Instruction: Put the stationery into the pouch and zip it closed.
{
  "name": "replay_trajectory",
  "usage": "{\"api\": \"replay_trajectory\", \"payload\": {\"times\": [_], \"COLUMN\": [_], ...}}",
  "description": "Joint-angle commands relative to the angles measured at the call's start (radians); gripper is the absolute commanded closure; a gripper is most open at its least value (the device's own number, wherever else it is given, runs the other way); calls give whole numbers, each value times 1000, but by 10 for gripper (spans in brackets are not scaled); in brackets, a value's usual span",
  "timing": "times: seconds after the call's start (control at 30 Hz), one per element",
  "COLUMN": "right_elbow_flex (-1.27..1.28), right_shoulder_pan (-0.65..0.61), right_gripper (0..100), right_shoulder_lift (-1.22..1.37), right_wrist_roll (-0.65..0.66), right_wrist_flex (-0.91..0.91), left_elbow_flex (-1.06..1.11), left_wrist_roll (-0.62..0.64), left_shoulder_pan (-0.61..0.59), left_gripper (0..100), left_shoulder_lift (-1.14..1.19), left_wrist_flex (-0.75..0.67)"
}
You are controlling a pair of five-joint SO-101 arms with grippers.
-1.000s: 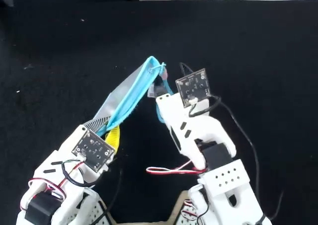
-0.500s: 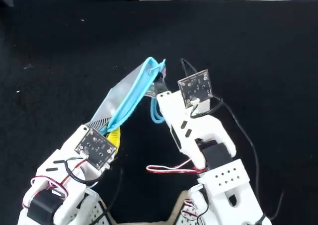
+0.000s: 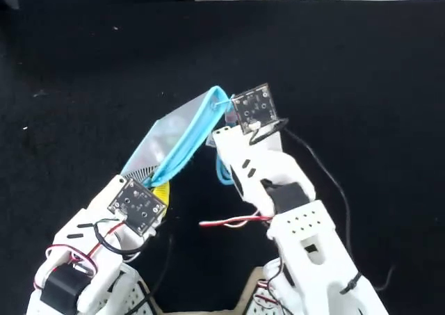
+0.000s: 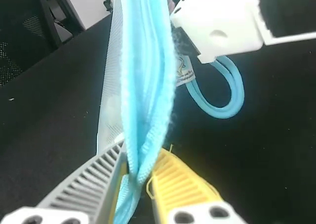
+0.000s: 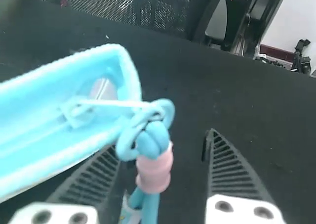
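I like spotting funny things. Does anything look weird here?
The pouch is tipped up on edge, not lying flat: the left gripper pinches its zip edge. Its blue cord dangles between the open fingers of the right gripper.

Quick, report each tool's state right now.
Left tool: shut on the pouch edge.
Right tool: open around the pull cord, not gripping it.

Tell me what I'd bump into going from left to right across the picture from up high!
The left gripper → the blue pouch it pinches → the right arm.
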Motion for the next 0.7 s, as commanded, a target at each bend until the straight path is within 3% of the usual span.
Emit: {"api": "replay_trajectory", "payload": {"times": [0.0, 0.2, 0.33, 0.67], "right_elbow_flex": [-56, 4, 8, 1], "right_shoulder_pan": [34, 29, 32, 126], "right_gripper": [869, 876, 988, 988], "right_shoulder_lift": [-71, -202, -209, -209], "right_wrist_roll": [-8, 0, 0, -2], "right_wrist_flex": [-23, -21, -21, -28], "left_elbow_flex": [-7, -7, -7, -18], "left_wrist_roll": [12, 12, 12, 12], "left_shoulder_pan": [-2, -2, -2, -4], "left_gripper": [971, 971, 971, 971], "left_shoulder_lift": [5, 5, 5, 5], "left_wrist_flex": [14, 14, 14, 14]}}
